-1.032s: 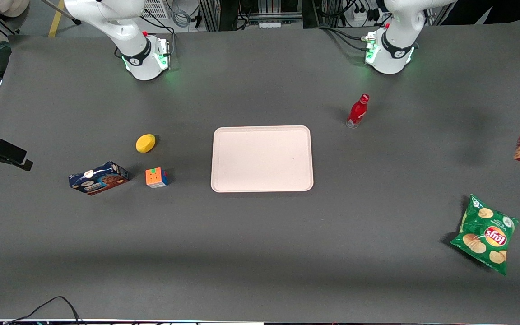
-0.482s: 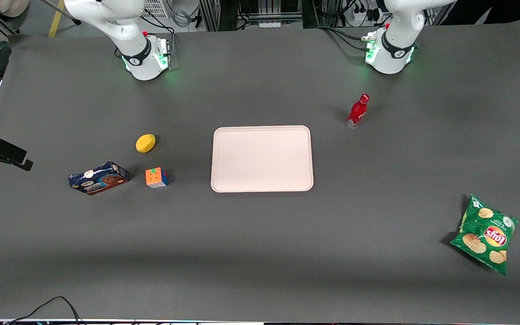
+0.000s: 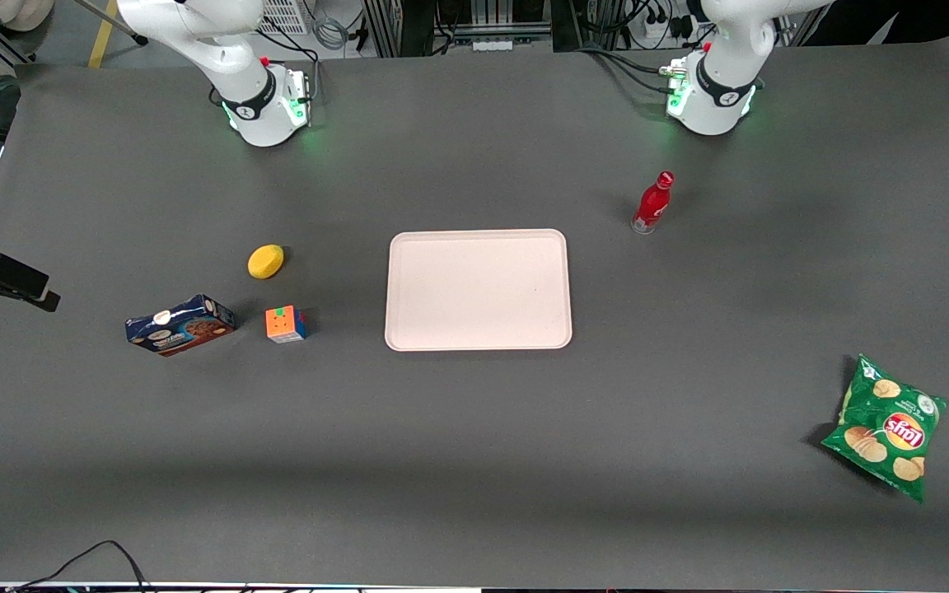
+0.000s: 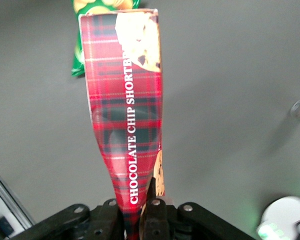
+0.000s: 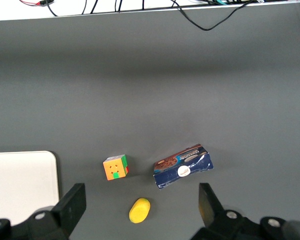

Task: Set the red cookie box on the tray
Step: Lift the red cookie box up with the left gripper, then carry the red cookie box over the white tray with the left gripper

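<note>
In the left wrist view my gripper [image 4: 139, 202] is shut on one end of the red cookie box [image 4: 125, 100], a long plaid box printed with cookies. The box hangs in the air well above the dark table, and its free end points toward the green chips bag [image 4: 104, 6]. In the front view neither the gripper nor the box shows clearly; they are past the frame's edge at the working arm's end of the table. The pale pinkish tray [image 3: 479, 288] lies flat at the table's middle with nothing on it, and its corner shows in the right wrist view [image 5: 20, 180].
A red bottle [image 3: 653, 203] stands between the tray and the working arm's base [image 3: 713, 99]. The chips bag [image 3: 886, 427] lies near the front at the working arm's end. A lemon [image 3: 265, 261], a puzzle cube [image 3: 286, 324] and a blue cookie box [image 3: 180, 324] lie toward the parked arm's end.
One second ago the held red box showed at the front view's edge by the working arm's end; it has since moved out of that frame. Nothing else moved.
</note>
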You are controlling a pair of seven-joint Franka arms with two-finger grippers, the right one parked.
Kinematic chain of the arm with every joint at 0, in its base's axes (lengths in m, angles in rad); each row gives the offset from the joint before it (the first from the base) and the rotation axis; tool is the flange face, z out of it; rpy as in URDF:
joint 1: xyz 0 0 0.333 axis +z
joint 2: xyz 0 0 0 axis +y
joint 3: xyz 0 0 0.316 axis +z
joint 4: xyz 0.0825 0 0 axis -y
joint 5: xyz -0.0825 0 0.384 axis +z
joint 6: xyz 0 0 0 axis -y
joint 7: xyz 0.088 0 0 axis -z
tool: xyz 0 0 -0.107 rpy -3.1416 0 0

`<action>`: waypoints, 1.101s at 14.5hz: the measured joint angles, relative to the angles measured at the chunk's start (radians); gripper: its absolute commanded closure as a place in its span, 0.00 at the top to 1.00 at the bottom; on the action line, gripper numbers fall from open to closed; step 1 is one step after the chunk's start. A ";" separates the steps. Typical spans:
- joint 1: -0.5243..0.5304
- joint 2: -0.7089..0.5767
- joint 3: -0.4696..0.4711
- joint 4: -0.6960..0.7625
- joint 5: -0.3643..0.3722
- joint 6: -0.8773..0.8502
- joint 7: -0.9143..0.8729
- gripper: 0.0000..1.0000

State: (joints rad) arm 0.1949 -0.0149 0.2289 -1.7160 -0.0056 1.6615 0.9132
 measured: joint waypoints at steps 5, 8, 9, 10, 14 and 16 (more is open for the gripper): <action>-0.008 -0.002 -0.258 0.049 0.005 -0.092 -0.404 0.11; -0.009 -0.003 -0.404 0.064 0.006 -0.114 -0.629 0.12; -0.010 -0.002 -0.459 0.064 0.006 -0.116 -0.711 0.12; -0.011 -0.002 -0.521 0.064 0.006 -0.117 -0.802 0.12; -0.016 0.009 -0.737 0.064 0.000 -0.116 -1.085 0.12; -0.018 0.027 -0.816 0.063 -0.010 -0.112 -1.192 0.14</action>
State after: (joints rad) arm 0.1773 0.0120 -0.5870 -1.6529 -0.0160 1.5491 -0.2790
